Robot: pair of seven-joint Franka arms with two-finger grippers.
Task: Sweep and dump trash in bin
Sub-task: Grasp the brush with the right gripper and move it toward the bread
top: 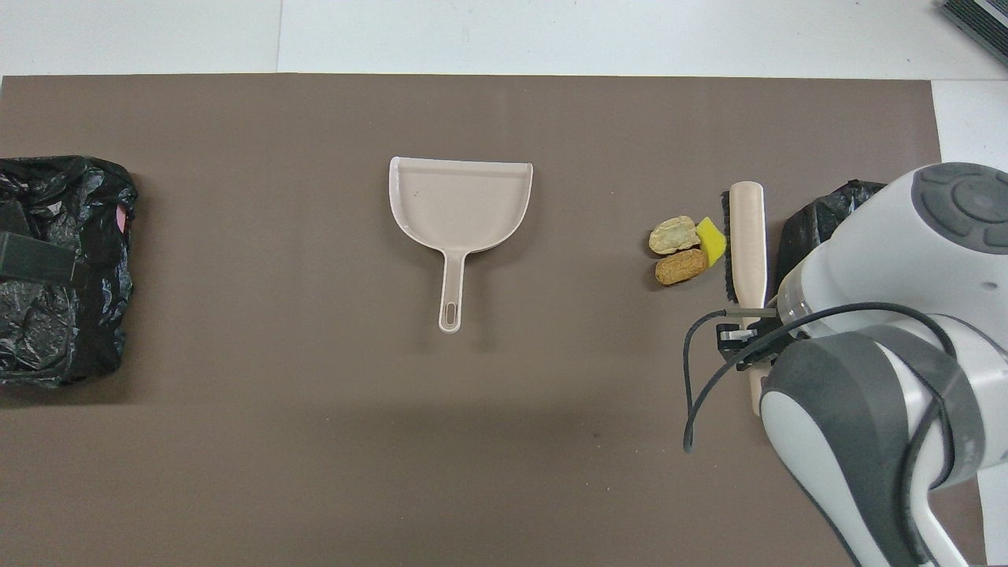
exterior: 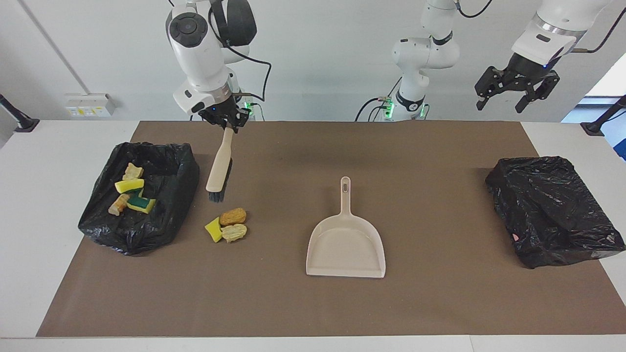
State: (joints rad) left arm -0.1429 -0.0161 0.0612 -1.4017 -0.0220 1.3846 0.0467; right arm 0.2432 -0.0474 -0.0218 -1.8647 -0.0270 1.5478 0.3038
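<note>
The trash splits into two lots. Three scraps, a tan lump [exterior: 233, 216], a pale lump [exterior: 234, 232] and a yellow sponge piece [exterior: 213, 230], lie loose in a tight cluster on the brown mat [exterior: 293, 308]. In the overhead view they sit at about three o'clock from the dustpan [exterior: 346, 247], well apart from it. The other scraps [exterior: 131, 193] rest in the black-lined bin [exterior: 171, 195] at the right arm's end of the bench [exterior: 29, 220].

You have the right claw [exterior: 226, 124] clamped on the handle of the brush [exterior: 218, 168], which hangs bristles-down over the mat between the bin and the cluster, not touching any scrap that you can make out. The left claw [exterior: 503, 100] waits, jaws apart, raised above the left arm's end, where a second black-bagged bin [exterior: 552, 210] stands.

The step in hand looks like lining up the brush for a sweep of the three scraps. The dustpan's mouth faces away from the robots, not toward the cluster, so your next move likely calls for lowering the bristles on the bin side of the scraps and drawing them toward the pan, with the pan perhaps turned or held first.

A white bench carries the mat; a pale wall with a socket plate [exterior: 90, 105] closes the room.
</note>
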